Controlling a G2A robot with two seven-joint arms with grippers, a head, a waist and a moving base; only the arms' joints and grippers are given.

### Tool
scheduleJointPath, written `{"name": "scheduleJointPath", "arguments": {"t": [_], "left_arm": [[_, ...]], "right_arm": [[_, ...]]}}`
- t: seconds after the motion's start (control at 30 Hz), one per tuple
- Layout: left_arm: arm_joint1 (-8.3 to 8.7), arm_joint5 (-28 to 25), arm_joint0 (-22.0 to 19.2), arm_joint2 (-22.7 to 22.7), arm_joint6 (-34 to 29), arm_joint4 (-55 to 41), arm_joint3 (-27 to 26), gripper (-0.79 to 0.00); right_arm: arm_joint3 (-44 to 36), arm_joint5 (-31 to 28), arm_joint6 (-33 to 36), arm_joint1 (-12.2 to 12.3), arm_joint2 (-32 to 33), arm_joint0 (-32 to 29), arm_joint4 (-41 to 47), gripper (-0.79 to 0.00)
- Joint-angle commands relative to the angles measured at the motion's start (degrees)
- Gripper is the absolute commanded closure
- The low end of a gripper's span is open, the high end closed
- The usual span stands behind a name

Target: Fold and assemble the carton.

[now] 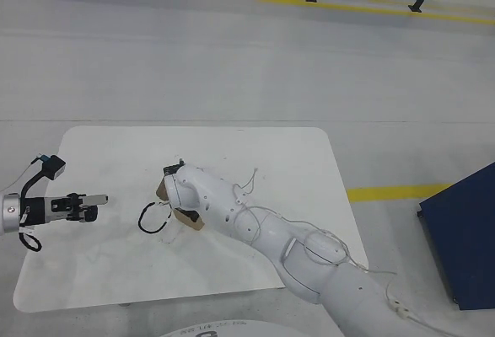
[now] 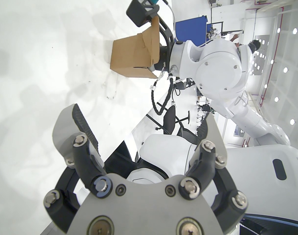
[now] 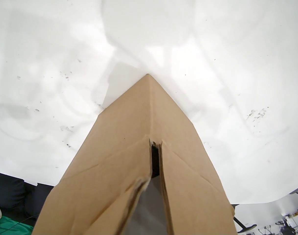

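- Worktop: white with rounded corners. In both wrist views I see small dark scuffs on it.
- Room: grey floor with a yellow line to the right of the worktop, and a blue box on the floor beyond that line. In the left wrist view a black chair stands past the worktop's edge.
- Carton: brown cardboard, resting on the worktop near its middle. From above, the right arm covers most of it and only tan corners poke out.
- In the right wrist view a corner edge of the carton points away from the camera, with a dark slit between two flaps near the lens.
- The right arm stretches across the worktop from the near right side. Its wrist is at the carton's flapped end, and one flap stands up against the camera bracket.
- Right end effector: buried among the flaps, so I can't tell whether it is spread or pinching.
- Left end effector: over the left part of the worktop, level, aimed toward the carton and well apart from it. The fingers are spread wide with nothing between them.
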Motion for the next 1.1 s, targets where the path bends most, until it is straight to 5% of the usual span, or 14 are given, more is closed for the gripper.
{"name": "scheduleJointPath", "arguments": {"t": [0.0, 0.2, 0.4, 0.73, 1.07], "left_arm": [[0.0, 0.0, 0.0, 0.0, 0.0, 0.0, 0.0, -0.785], [0.0, 0.0, 0.0, 0.0, 0.0, 0.0, 0.0, -0.785], [0.0, 0.0, 0.0, 0.0, 0.0, 0.0, 0.0, -0.785], [-0.11, 4.44, 0.52, 2.8, 3.23, 5.2, -4.76, -0.785], [-0.45, 8.43, -1.19, 6.83, 3.69, 7.45, -6.36, -0.785]], "right_arm": [[0.65, 0.32, -0.32, -0.45, 0.23, 0.46, 0.55, 0.0], [-3.19, 0.9, -2.73, 0.36, 3.38, -0.31, 0.71, 0.0], [-17.48, -1.84, -7.5, 4.76, 11.29, -7.59, -2.37, 0.0], [-45.69, -15.9, -10.9, 12.07, 28.33, -28.55, -6.03, 0.0], [-54.06, -31.13, -15.14, 14.56, 37.68, -39.19, 2.64, 0.0]]}}
